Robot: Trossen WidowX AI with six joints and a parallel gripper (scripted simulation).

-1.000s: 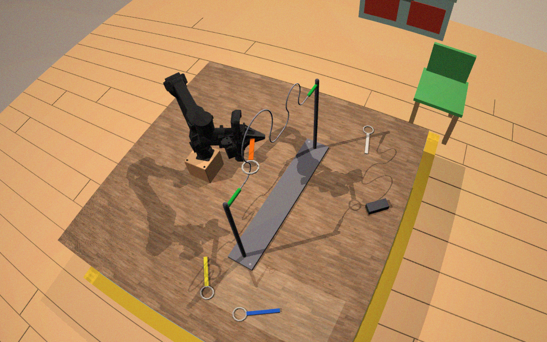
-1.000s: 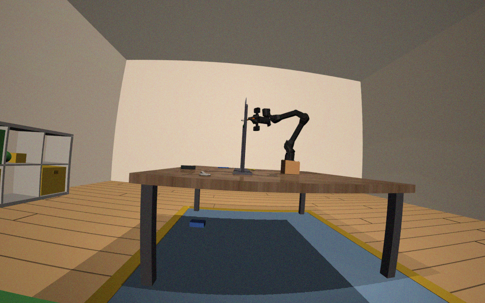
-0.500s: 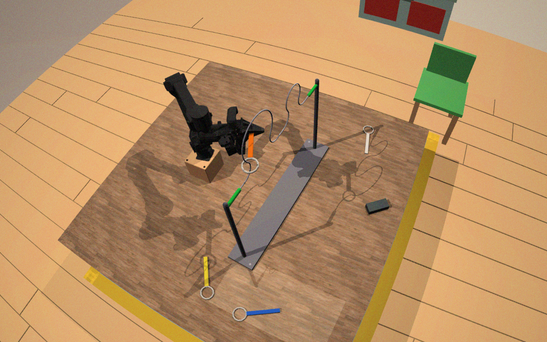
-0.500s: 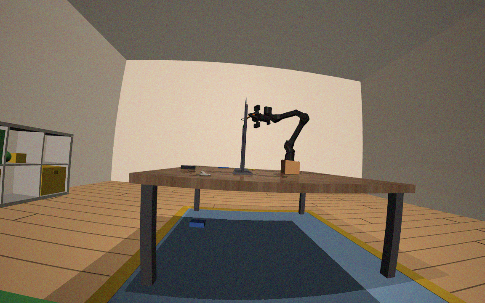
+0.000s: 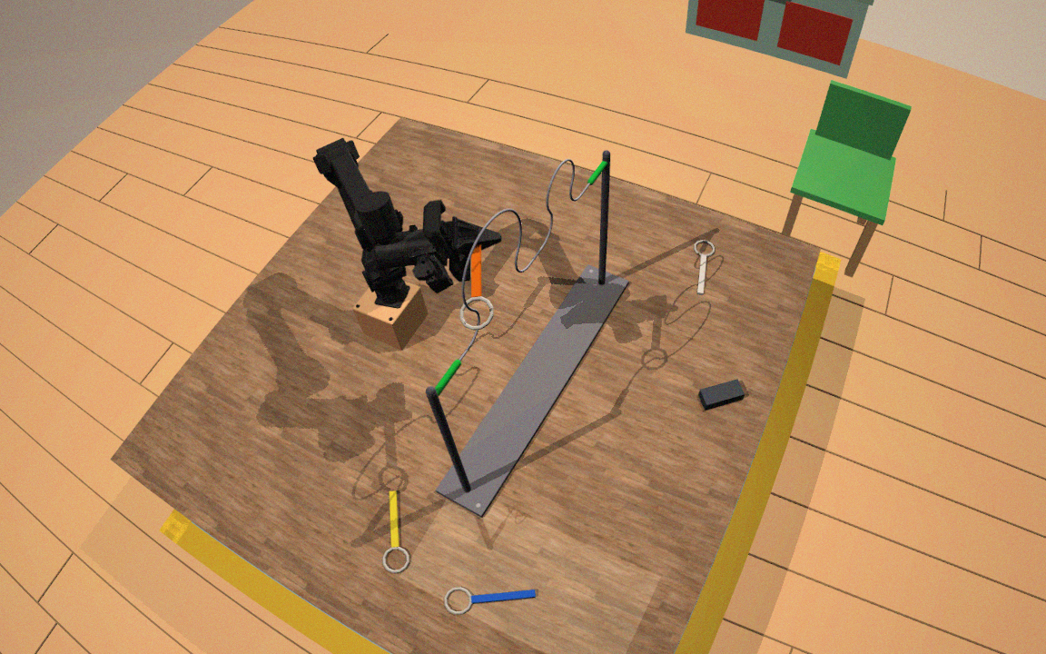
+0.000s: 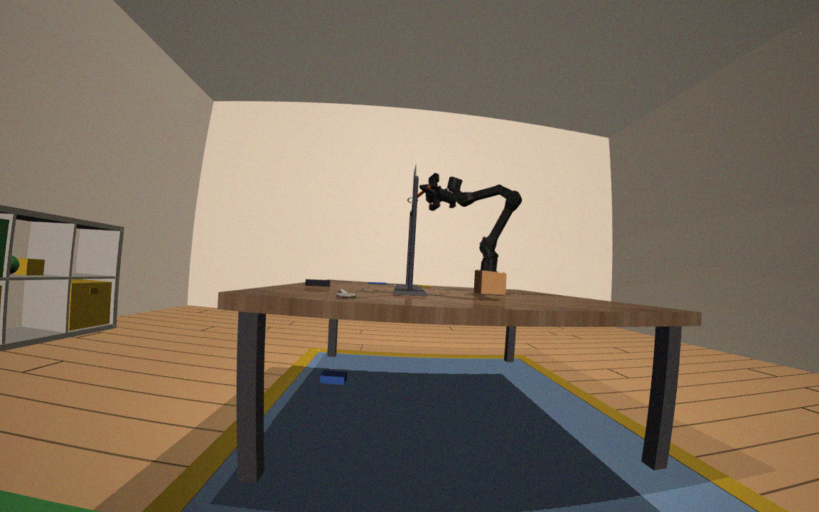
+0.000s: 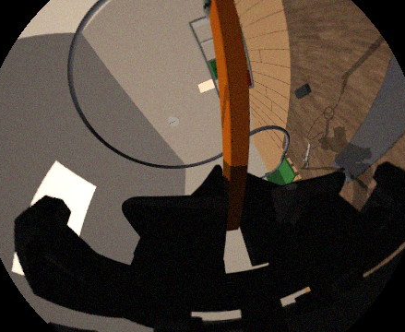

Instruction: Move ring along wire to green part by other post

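My gripper is shut on the orange handle. The ring is below the handle in the top view, around the grey wire beyond the near green part, at the foot of the wire's large arch. I cannot tell whether ring and wire touch. The near post carries that green part; the far green part is at the far post. In the wrist view the ring is hidden, and the wire curves left of the handle and behind it.
The posts stand on a grey base plate. A yellow-handled ring tool, a blue-handled one and a white-handled one lie on the table. A black box lies at the right. The arm stands on a wooden block.
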